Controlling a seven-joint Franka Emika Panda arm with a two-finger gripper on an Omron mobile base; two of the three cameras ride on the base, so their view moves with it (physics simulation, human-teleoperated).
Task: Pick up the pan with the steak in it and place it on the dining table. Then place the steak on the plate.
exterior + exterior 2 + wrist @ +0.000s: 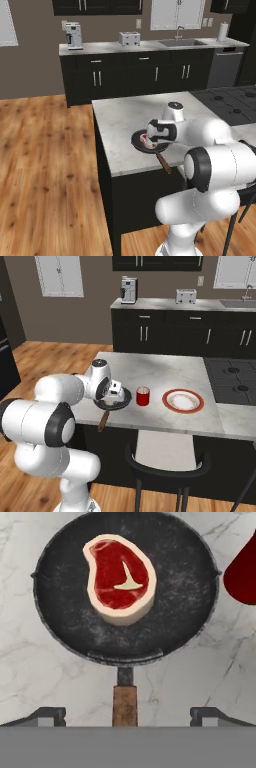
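Marble top: dining table (165, 373), pan (125, 587) sits flat on it near the robot-side edge, steak (120, 577) inside, left of centre in the hand view.
Handle: brown wood handle (124, 704) sticks out past the table edge toward the robot; its long axis runs straight between the fingertips in the hand view.
Gripper: gripper (127, 714) open wide, holding nothing, fingertips (47, 714) either side of the handle and apart from it.
Pan job: looks done, pan is on the table.
Steak vs hand: directly ahead of the hand along the handle line, past the pan's near rim.
Plate: plate (183, 400) further along the table, beyond the red cup (143, 396), well apart from the pan.
Next, my guess: move forward over the steak, grab it, carry it past the cup.
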